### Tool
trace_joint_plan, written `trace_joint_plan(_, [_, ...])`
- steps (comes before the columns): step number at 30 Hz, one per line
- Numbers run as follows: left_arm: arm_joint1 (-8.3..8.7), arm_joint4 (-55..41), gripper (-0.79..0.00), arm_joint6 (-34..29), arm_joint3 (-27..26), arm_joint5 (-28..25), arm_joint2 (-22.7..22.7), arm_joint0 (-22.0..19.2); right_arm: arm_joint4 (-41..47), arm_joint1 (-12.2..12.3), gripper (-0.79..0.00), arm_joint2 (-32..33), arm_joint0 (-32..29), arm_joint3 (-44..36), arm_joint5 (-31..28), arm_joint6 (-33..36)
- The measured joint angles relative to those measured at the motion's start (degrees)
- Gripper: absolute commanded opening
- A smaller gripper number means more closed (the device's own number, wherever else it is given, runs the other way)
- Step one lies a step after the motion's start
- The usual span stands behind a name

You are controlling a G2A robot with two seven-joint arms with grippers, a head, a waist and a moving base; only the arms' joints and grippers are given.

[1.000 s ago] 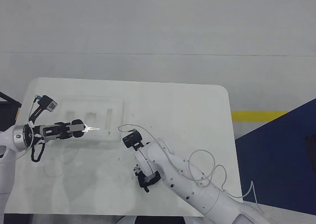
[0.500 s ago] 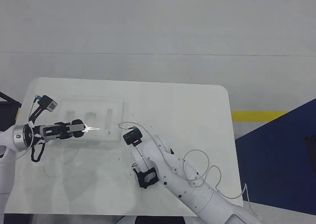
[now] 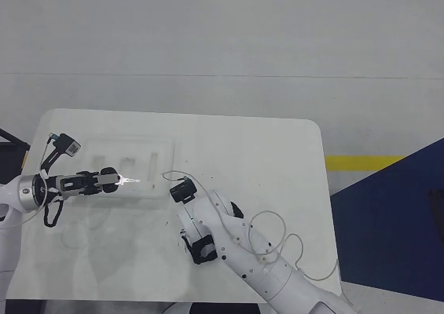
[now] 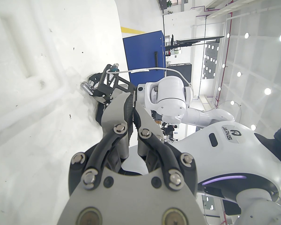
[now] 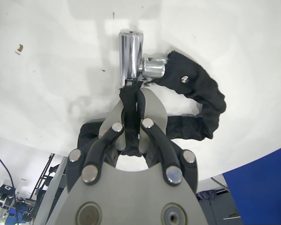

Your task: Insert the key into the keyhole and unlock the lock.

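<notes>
My left gripper [image 3: 116, 180] hovers over the table's left side, shut on a small silver key [image 3: 130, 180] that points to the right. In the left wrist view this gripper [image 4: 132, 104] has its jaws closed. The lock is a chrome cylinder [image 5: 130, 57] joined to a black fabric-sleeved cable [image 5: 201, 90]; its keyhole end faces away from the wrist. My right gripper [image 5: 133, 95] is shut on the black sleeve just behind the cylinder, low over the table's front middle [image 3: 199, 250]. From the left wrist, the chrome cylinder [image 4: 86, 87] lies ahead of the key.
A white foam tray [image 3: 139, 153] with shallow recesses lies on the table behind the left gripper. A thin white cable [image 3: 265, 228] trails along the right arm. A blue cabinet [image 3: 414, 224] stands off the table's right side.
The right arm has shifted only slightly, and its gripper has closed on the lock's sleeve. The left arm and the key have stayed still.
</notes>
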Motion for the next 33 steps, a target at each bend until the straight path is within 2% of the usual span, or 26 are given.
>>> trace_joint_plan(5, [0.00, 0.0, -0.785, 0.0, 0.0, 0.0, 0.0, 0.0, -0.4, -0.1, -0.785, 2.0, -1.2, -2.3, 0.0, 0.0])
trace_joint_plan(9, [0.00, 0.0, -0.785, 0.0, 0.0, 0.0, 0.0, 0.0, 2.4, 0.9, -0.785, 6.4, -5.3, -11.1, -2.0, -1.4])
trace_joint_plan(13, [0.00, 0.0, -0.785, 0.0, 0.0, 0.0, 0.0, 0.0, 8.4, 3.0, -0.785, 13.6, -12.5, -23.2, -10.7, -3.3])
trace_joint_plan(18, [0.00, 0.0, -0.785, 0.0, 0.0, 0.0, 0.0, 0.0, 24.1, 5.1, -0.785, 23.5, -22.3, -37.2, -23.6, -3.9])
trace_joint_plan(20, [0.00, 0.0, -0.785, 0.0, 0.0, 0.0, 0.0, 0.0, 32.2, 5.6, -0.785, 26.9, -24.5, -38.8, -28.4, -3.4])
trace_joint_plan(22, [0.00, 0.0, -0.785, 0.0, 0.0, 0.0, 0.0, 0.0, 35.4, 5.7, -0.785, 27.3, -24.7, -38.8, -29.5, -3.3])
trace_joint_plan(30, [0.00, 0.0, -0.785, 0.0, 0.0, 0.0, 0.0, 0.0, 32.9, 5.6, -0.785, 27.0, -24.6, -38.8, -28.3, -3.4])
trace_joint_plan(33, [0.00, 0.0, -0.785, 0.0, 0.0, 0.0, 0.0, 0.0, 37.3, 5.8, -0.785, 27.8, -26.1, -39.2, -29.7, -8.2])
